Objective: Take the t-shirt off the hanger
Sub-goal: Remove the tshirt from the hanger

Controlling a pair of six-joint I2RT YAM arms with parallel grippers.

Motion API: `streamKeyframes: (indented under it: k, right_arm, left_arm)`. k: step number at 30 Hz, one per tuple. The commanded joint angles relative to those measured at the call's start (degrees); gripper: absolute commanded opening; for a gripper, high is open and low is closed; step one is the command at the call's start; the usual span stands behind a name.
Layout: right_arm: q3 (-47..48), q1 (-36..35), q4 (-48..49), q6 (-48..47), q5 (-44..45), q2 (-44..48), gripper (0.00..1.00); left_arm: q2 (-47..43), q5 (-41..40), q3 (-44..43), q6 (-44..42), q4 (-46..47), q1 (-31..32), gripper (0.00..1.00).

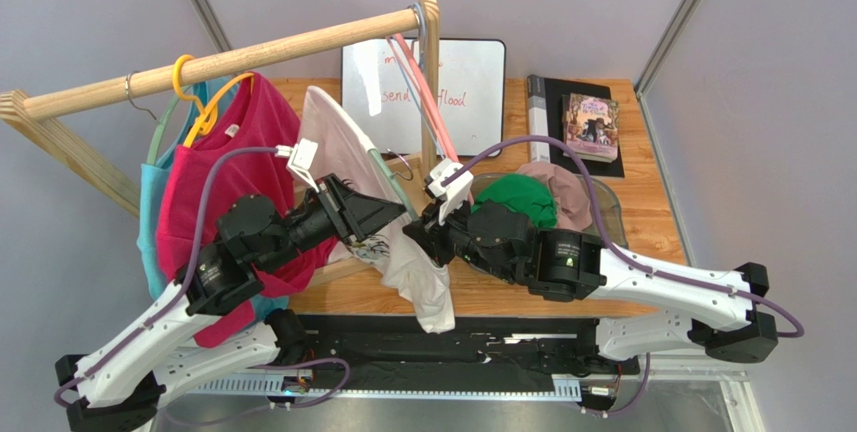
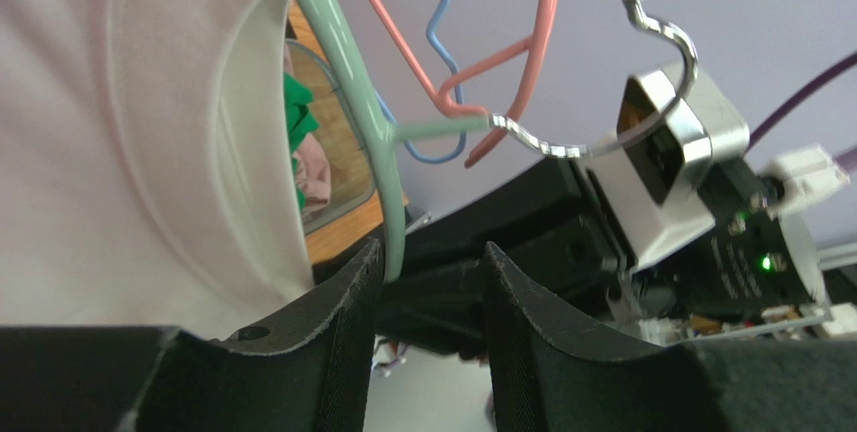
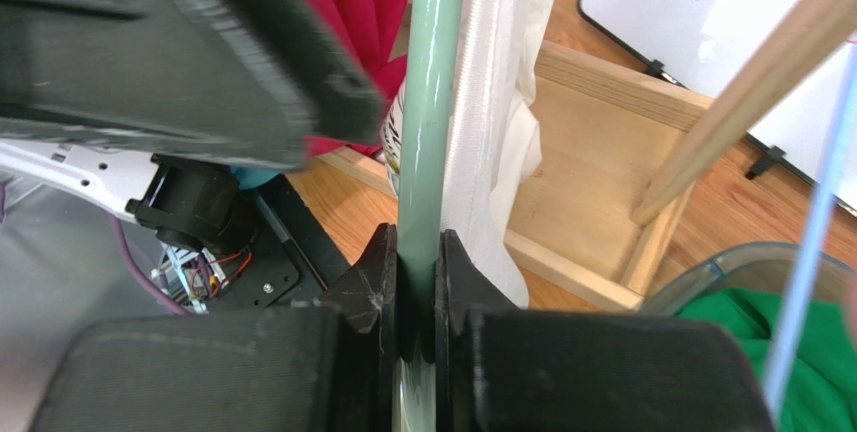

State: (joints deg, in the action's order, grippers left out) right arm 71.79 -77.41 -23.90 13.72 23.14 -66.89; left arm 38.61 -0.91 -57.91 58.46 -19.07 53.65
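Near edge of the bench, centre: right gripper [image 3: 417, 261], jaws clamped tight on an arm of the mint-green hanger [image 3: 433, 100]. Just left of it is the left gripper [image 2: 433, 261], jaws parted and holding nothing, with the hanger's arm touching one fingertip. The white t-shirt [image 1: 332, 141] is still draped on the hanger between the two grippers, its lower part hanging past the bench's near edge. Behind, left: magenta shirt [image 1: 251, 151] on the wooden rail [image 1: 251, 55]. Right side: clear bin [image 1: 607, 213] holding a green garment [image 1: 518, 199]. Far edge: whiteboard [image 1: 473, 70] and book [image 1: 589, 126].
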Motion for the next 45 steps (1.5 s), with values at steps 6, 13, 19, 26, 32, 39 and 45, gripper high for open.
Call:
streamKeyframes:
  k: [6, 13, 19, 26, 32, 39, 45]
  right_arm:
    - [-0.1, 0.5, 3.9, 2.9, -0.9, 6.6, 0.0]
    - [0.2, 0.5, 3.2, 3.8, -3.6, 7.3, 0.0]
    - [0.1, 0.5, 3.3, 4.1, -4.9, 7.4, 0.0]
    - [0.0, 0.4, 3.6, 4.7, -6.6, 7.2, 0.0]
    - [0.1, 0.3, 3.1, 4.7, -7.2, 7.0, 0.0]
    - [3.0, 0.4, 0.2, 4.1, -2.9, 4.7, 0.0]
    - [6.8, 1.8, -1.8, 3.7, -3.1, 1.1, 0.0]
  left_arm:
    - [-4.4, -10.2, -9.9, -13.2, -17.0, 0.2, 0.37]
    - [3.0, -14.6, -16.6, -20.1, -18.0, 0.2, 0.45]
    - [10.2, -16.8, -22.1, -24.2, -19.7, 0.2, 0.48]
    - [14.5, -22.6, -25.1, -24.3, -22.1, 0.2, 0.48]
    - [16.5, -24.3, -26.6, -25.3, -22.2, 0.2, 0.34]
    - [15.4, -14.5, -25.9, -23.9, -21.2, 0.6, 0.0]
    - [10.8, -13.2, -23.5, -23.1, -18.8, 7.2, 0.0]
